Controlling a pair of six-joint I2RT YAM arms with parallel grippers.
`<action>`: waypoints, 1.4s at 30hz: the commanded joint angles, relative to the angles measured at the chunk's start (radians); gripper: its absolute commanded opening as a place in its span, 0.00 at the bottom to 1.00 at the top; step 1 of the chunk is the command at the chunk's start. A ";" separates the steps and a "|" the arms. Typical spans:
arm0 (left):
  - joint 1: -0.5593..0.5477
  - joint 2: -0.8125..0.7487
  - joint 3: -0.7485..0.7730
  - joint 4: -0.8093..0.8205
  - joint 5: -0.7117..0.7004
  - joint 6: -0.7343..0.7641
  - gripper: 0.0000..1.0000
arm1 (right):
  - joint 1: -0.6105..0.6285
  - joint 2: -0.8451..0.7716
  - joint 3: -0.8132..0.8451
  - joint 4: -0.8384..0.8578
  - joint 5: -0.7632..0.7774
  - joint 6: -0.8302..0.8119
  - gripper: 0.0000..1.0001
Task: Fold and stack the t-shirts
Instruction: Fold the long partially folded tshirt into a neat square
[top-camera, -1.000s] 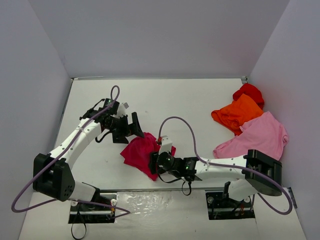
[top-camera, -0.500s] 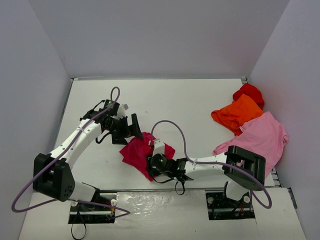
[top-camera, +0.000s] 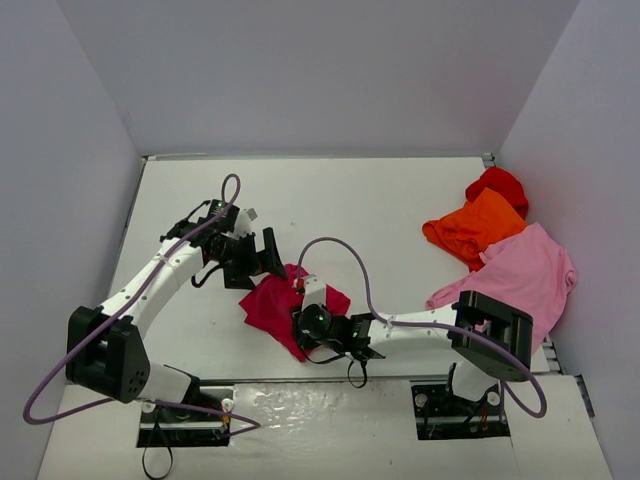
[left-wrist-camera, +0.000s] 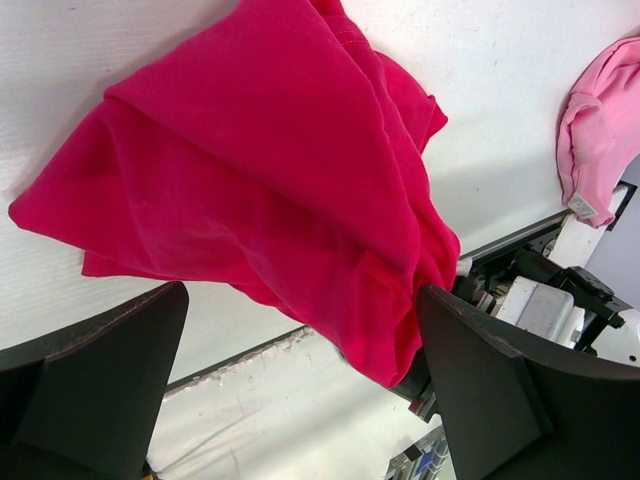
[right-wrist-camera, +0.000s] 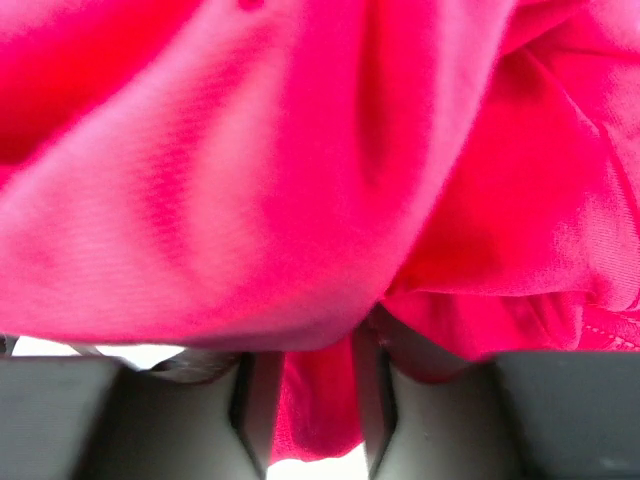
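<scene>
The white table (top-camera: 380, 200) carries the light pink t-shirt (top-camera: 520, 272) at its right edge. The crimson-magenta t-shirt (top-camera: 272, 306) lies crumpled near the centre. The orange t-shirt (top-camera: 475, 228) and red t-shirt (top-camera: 497, 185) sit just beyond the pink one. The right gripper (right-wrist-camera: 318, 400) is clenched on a crimson fold, while the left gripper (left-wrist-camera: 300, 310) hangs spread wide over the shirt's far edge.

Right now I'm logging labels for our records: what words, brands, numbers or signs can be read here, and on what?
No text is readable.
The white tag on the pink shirt: print too small to read.
The magenta shirt and the table bear no lettering.
</scene>
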 joint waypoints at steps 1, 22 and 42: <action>0.007 -0.003 0.003 0.029 0.001 0.022 0.97 | -0.002 -0.013 0.058 0.007 0.024 -0.011 0.12; 0.007 0.011 -0.004 0.035 0.010 0.046 0.97 | 0.044 -0.224 -0.063 -0.005 -0.123 0.096 0.00; 0.007 0.042 -0.010 0.029 0.040 0.075 0.97 | 0.216 -0.398 -0.152 -0.311 0.146 0.388 0.00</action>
